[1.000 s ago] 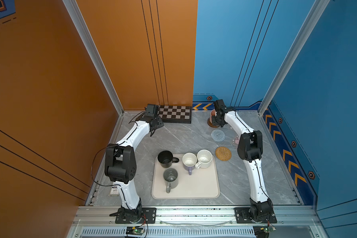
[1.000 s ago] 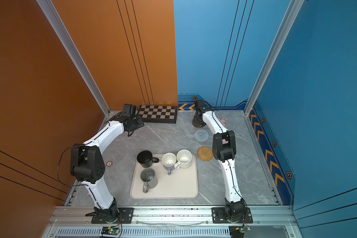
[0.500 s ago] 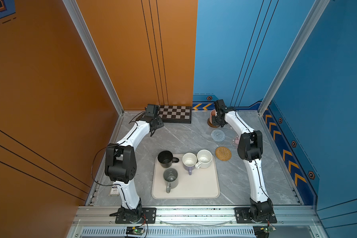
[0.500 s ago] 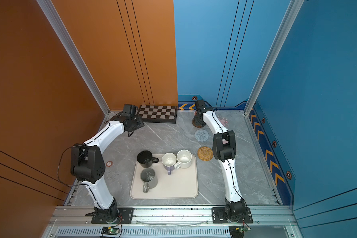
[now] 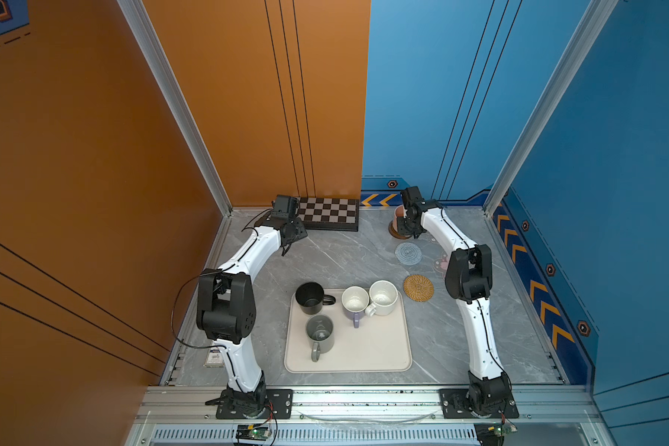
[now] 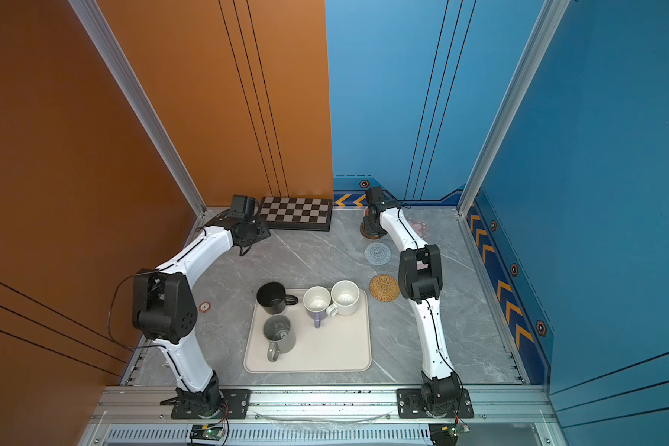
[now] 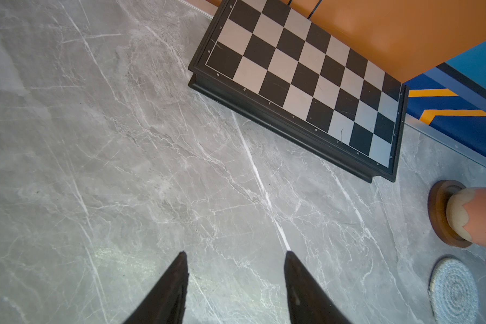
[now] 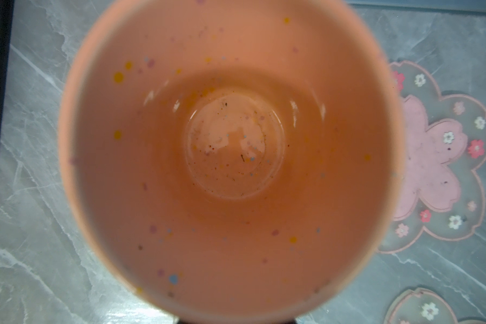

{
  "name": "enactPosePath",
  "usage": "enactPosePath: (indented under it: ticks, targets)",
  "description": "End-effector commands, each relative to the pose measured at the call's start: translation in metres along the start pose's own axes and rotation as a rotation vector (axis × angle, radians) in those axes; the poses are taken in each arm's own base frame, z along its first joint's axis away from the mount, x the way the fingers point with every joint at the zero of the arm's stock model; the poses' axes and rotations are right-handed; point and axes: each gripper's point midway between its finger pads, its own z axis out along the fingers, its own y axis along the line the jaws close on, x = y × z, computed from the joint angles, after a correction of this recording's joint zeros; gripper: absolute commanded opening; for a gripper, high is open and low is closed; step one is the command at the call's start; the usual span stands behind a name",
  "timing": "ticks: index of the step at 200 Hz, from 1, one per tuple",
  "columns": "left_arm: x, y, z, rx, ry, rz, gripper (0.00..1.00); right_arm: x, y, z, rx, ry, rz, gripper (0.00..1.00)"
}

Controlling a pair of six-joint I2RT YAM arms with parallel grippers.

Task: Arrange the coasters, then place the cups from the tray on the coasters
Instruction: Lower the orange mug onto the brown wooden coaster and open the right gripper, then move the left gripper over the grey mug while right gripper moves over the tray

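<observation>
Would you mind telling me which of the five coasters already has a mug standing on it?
The dark-brown wooden disc: the peach-orange mug stands on it. The blue crochet coaster, the rattan coaster and the two flower coasters lie bare.

The tabletop (image 7: 96,140) looks like grey veined stone with a faint sheen. The peach mug (image 8: 230,224) is glossy, speckled glaze. The flower coaster (image 8: 432,157) is translucent, rubbery; the round coaster (image 5: 418,287) woven rattan; the tray (image 5: 379,347) matt.

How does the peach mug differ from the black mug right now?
The peach mug stands on the brown wooden coaster; the black mug sits on the tray. The peach mug is speckled inside, the black mug plain. Both are upright and empty.
</observation>
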Motion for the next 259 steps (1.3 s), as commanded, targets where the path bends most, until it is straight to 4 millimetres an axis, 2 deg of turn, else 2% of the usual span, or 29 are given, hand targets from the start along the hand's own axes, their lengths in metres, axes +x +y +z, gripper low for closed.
enactPosePath:
  ticks: [1, 27, 71, 110, 154, 188, 192, 196, 251, 259]
  targets:
    - [-0.002, 0.000, 0.002, 0.006, 0.007, 0.004, 0.56, -0.025, -0.002, -0.013, 0.018, -0.086, 0.027, 0.29]
    - [-0.002, 0.000, 0.002, 0.006, 0.007, 0.005, 0.56, -0.026, -0.001, -0.017, 0.014, -0.091, 0.027, 0.39]
    - [-0.003, 0.002, -0.003, 0.007, 0.001, 0.003, 0.57, -0.026, 0.002, -0.023, 0.012, -0.092, 0.024, 0.42]
    - [-0.005, 0.002, -0.019, 0.018, -0.019, 0.001, 0.57, -0.030, 0.002, -0.047, 0.018, -0.109, 0.019, 0.45]
    - [0.000, 0.003, -0.046, 0.058, -0.029, 0.000, 0.57, -0.026, 0.004, -0.092, 0.041, -0.142, -0.027, 0.44]
    - [0.014, 0.008, -0.067, 0.069, -0.007, 0.016, 0.58, -0.012, 0.011, -0.136, 0.067, -0.173, -0.091, 0.44]
    - [0.016, 0.009, -0.070, 0.070, -0.004, 0.021, 0.58, -0.008, 0.011, -0.137, 0.073, -0.168, -0.099, 0.45]
    - [0.017, 0.009, -0.072, 0.071, -0.001, 0.025, 0.58, -0.009, 0.011, -0.152, 0.074, -0.191, -0.101, 0.45]
    - [0.043, 0.016, -0.111, 0.078, 0.024, 0.092, 0.58, 0.037, 0.020, -0.211, 0.072, -0.224, -0.120, 0.46]
    - [0.046, 0.016, -0.117, 0.082, 0.024, 0.101, 0.58, 0.053, 0.022, -0.210, 0.072, -0.203, -0.129, 0.46]
